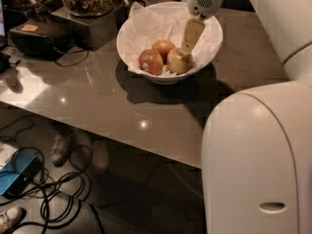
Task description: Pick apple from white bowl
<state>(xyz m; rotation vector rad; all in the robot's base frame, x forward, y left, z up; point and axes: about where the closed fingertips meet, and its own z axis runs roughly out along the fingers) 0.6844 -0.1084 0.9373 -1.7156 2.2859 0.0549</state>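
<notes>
**A:** Since the table [97, 101] lies nearest, start there. Where's the gripper?

**B:** Beyond its edge, inside the white bowl [168, 78]. The gripper [187, 48] hangs below the rim, its tip right at the top of the apple [178, 62], the palest one.

**A:** Is it holding the apple?

**B:** I can't tell whether it's open or closed, because it shows as one yellow slab. I'd judge this the reach-in step, with the grasp not yet made.

**A:** And next?

**B:** Settle around the pale apple, close, and lift straight up. The redder apple [150, 61] sits just left of the tip, and the orange-red apple [163, 47] is left and a little farther. Both crowd the apple, so closing mustn't catch them.
</notes>
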